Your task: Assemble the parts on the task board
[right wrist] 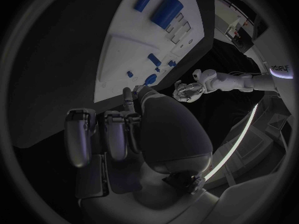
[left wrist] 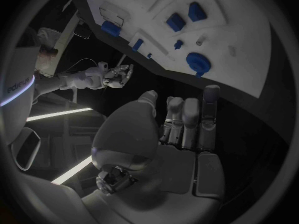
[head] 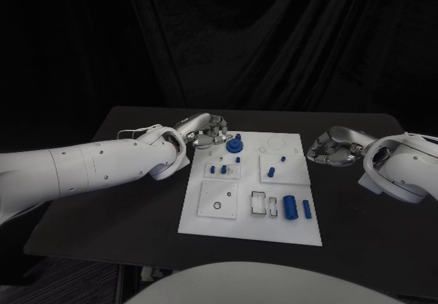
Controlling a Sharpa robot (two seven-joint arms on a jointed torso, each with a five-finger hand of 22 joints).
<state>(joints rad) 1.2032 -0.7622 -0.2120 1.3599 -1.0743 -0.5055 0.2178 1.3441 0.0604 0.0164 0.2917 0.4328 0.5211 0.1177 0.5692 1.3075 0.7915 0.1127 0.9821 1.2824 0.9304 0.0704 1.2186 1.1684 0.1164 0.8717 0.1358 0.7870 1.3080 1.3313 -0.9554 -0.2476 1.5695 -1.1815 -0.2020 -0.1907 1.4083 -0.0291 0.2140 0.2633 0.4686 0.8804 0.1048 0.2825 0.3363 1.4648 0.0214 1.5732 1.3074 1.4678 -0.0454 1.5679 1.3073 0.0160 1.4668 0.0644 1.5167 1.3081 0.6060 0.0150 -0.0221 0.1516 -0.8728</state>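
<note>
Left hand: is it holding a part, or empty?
Empty. The left hand has its fingers extended side by side with nothing between them, short of the task board; the round blue part stays on the board.

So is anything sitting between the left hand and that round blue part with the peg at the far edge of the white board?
Nothing visible does. The left hand hovers empty by the white task board's far-left corner, and the round blue part with the peg stands just beyond its fingers, with only bare board between.

Stood before a black pleated cloth curtain [head: 274, 57]: matte black rectangular bench [head: 365, 209], dark floor [head: 73, 278] below; bright strip lights [left wrist: 59, 114] glowed.
</note>
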